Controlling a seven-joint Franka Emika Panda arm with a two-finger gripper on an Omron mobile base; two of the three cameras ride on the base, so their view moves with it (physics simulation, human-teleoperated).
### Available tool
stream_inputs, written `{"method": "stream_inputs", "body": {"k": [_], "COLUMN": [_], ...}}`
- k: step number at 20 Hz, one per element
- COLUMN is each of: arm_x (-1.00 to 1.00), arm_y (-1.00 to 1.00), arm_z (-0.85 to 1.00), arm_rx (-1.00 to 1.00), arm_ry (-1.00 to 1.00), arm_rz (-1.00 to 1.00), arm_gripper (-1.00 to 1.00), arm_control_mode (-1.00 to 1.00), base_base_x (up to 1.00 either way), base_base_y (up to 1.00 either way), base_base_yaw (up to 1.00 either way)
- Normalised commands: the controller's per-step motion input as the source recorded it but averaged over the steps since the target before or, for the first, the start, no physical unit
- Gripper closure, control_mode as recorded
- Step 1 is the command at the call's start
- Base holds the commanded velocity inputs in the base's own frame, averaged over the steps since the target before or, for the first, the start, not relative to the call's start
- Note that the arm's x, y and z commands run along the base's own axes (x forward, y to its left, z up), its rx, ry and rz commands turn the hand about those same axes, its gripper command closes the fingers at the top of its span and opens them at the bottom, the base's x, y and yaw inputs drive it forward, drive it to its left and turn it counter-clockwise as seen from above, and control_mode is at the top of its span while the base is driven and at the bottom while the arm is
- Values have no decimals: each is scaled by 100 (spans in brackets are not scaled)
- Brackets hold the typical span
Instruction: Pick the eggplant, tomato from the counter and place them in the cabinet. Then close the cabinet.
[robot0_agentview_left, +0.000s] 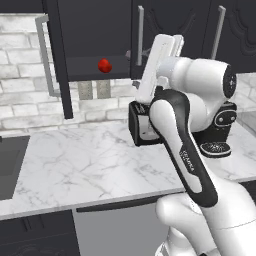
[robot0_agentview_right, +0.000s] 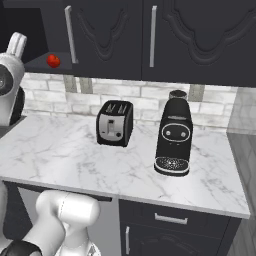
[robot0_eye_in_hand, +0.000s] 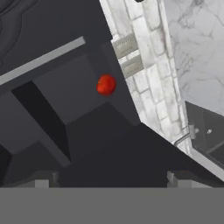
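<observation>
The tomato (robot0_agentview_left: 104, 65) (robot0_agentview_right: 53, 61) (robot0_eye_in_hand: 106, 84) lies on the bottom shelf of the open black cabinet (robot0_agentview_left: 90, 30) (robot0_eye_in_hand: 65, 92), near its front edge. My gripper (robot0_eye_in_hand: 111, 180) is open and holds nothing; it points into the cabinet and stands back from the tomato. In the left base view my white hand (robot0_agentview_left: 159, 60) is raised just right of the cabinet opening. The cabinet's left door (robot0_agentview_left: 59, 55) is swung wide open. The eggplant is out of view. The white marble counter (robot0_agentview_left: 90, 160) (robot0_agentview_right: 65, 160) stretches below.
A black and silver toaster (robot0_agentview_right: 115, 122) (robot0_agentview_left: 136, 125) stands on the counter under the cabinets, with a black coffee machine (robot0_agentview_right: 174, 132) (robot0_agentview_left: 220, 132) to its right. A dark recessed sink (robot0_agentview_left: 9, 165) sits at the counter's left end. Shut cabinet doors (robot0_agentview_right: 190, 35) hang to the right.
</observation>
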Motion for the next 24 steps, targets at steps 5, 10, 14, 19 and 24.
{"method": "stream_inputs", "body": {"k": [5, 10, 14, 19, 24], "arm_x": [-93, -80, -66, -8, 0], "arm_y": [15, 26, 38, 61, 60], "arm_z": [0, 0, 0, 0, 0], "arm_rx": [-1, -2, -1, -1, -1], "arm_ry": [4, 0, 0, -1, -2], "arm_rz": [0, 0, 0, 0, -1], "arm_gripper": [-100, -100, -100, -100, -100], "arm_control_mode": [-100, -100, -100, -100, -100], "base_base_x": [0, 0, 0, 0, 0], "base_base_y": [0, 0, 0, 0, 0], "base_base_yaw": [0, 0, 0, 0, 0]}}
